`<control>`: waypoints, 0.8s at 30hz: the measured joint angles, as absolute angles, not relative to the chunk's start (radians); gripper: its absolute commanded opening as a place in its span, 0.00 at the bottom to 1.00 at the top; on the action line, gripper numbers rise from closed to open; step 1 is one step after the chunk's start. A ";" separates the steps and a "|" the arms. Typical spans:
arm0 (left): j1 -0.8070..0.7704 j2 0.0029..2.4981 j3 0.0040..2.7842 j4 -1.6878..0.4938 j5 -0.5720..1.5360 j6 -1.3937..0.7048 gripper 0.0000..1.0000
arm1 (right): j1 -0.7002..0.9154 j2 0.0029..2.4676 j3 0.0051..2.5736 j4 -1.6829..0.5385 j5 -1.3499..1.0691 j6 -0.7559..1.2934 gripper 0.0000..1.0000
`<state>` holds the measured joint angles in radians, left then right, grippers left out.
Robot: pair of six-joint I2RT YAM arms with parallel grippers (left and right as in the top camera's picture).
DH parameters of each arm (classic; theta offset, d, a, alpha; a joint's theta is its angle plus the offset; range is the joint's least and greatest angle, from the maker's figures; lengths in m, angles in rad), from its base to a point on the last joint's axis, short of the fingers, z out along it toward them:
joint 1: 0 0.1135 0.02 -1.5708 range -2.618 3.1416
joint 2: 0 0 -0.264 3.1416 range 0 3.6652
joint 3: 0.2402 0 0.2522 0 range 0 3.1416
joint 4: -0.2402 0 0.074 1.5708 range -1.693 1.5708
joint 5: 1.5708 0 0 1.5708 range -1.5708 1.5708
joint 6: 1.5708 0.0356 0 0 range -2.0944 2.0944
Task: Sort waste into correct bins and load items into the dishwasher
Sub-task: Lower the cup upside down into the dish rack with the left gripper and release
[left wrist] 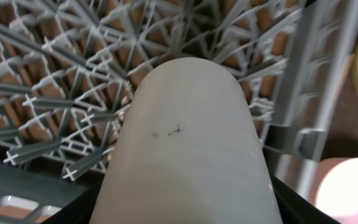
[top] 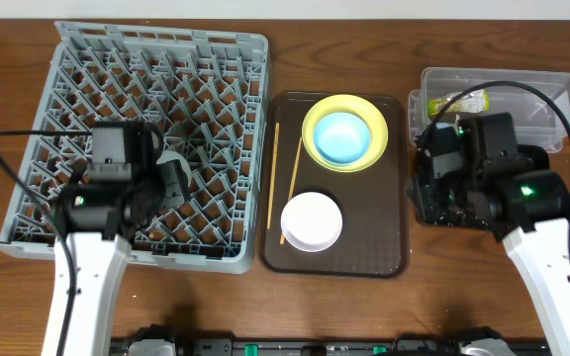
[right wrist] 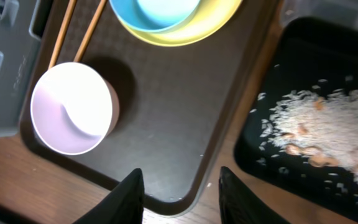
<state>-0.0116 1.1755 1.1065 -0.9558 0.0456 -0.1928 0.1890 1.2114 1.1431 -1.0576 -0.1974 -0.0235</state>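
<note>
My left gripper [top: 171, 180] hangs over the grey dishwasher rack [top: 146, 79], shut on the small white cup [left wrist: 191, 143]; the cup fills the left wrist view, above the rack's lattice [left wrist: 55, 93]. On the brown tray are the yellow plate [top: 369, 148] with the blue bowl [top: 342, 136] in it, the white bowl [top: 312, 220] and two chopsticks [top: 274, 173]. My right gripper [right wrist: 180, 177] stands open and empty over the brown tray's corner. Rice crumbs [right wrist: 328, 127] lie in the black tray [right wrist: 266, 134]. The green-yellow wrapper [top: 460, 102] lies in the clear tub [top: 552, 89].
The brown serving tray [top: 384, 247] sits between the rack and the bins. My right arm covers most of the black tray in the overhead view. A few stray rice grains lie on the wood beside the brown tray's corner [right wrist: 209, 185].
</note>
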 measured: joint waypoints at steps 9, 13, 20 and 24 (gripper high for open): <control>-0.008 1.349 1.106 -0.968 0.022 -0.183 0.25 | 0.189 1.196 1.143 -1.058 -0.159 -0.023 0.39; -0.002 1.393 1.110 -0.965 0.015 -0.183 0.24 | 0.189 1.196 1.143 -1.058 -0.156 -0.023 0.39; 0.005 1.397 1.113 -0.984 0.015 -0.187 0.19 | 0.189 1.196 1.143 -1.058 -0.156 -0.023 0.39; 0.006 1.393 1.114 -1.002 0.014 -0.187 0.19 | 0.189 1.196 1.143 -1.058 -0.156 -0.023 0.39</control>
<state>0.0059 1.3930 1.1141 -1.0016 0.0135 -0.1875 0.1890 1.1957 1.1431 -1.0580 -0.1558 -0.0235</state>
